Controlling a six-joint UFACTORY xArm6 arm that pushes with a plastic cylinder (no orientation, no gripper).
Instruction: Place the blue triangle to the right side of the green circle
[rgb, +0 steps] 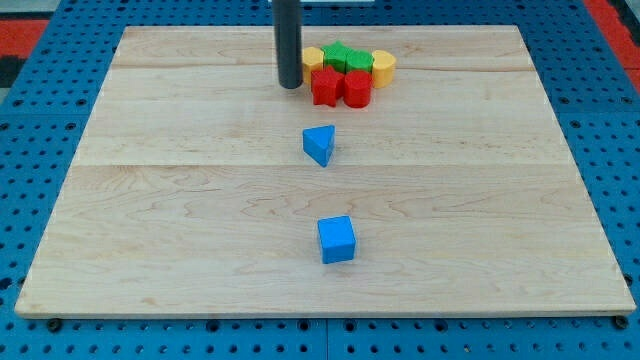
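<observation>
Standing upright near the view's top, a little left of centre, the dark rod comes down onto the wooden board (150, 200), and my tip (290, 86) rests on the wood just left of a tight cluster of blocks. I have no fingers or jaws to open or close; the rod is bare and holds nothing, and the tip does not clearly touch any block, though the nearest one sits just beside it.

Moving rightward, that nearest piece is a yellow block (312, 57), partly hidden behind the rod, its shape hard to make out. Below and right of it sit two red blocks, a left red block (324, 87) and a right red block (357, 88), touching each other; their exact shapes are unclear. Behind them lie two green blocks pressed together, a left green block (336, 55) and a right green block (358, 61), and I cannot tell which of them is the circle. At the cluster's right end stands a yellow heart (383, 66).

Well below the cluster, near the board's middle, the blue triangle (319, 144) sits alone, apart from everything, below and slightly right of my tip. Further toward the view's bottom, a blue cube (336, 239) lies by itself.
</observation>
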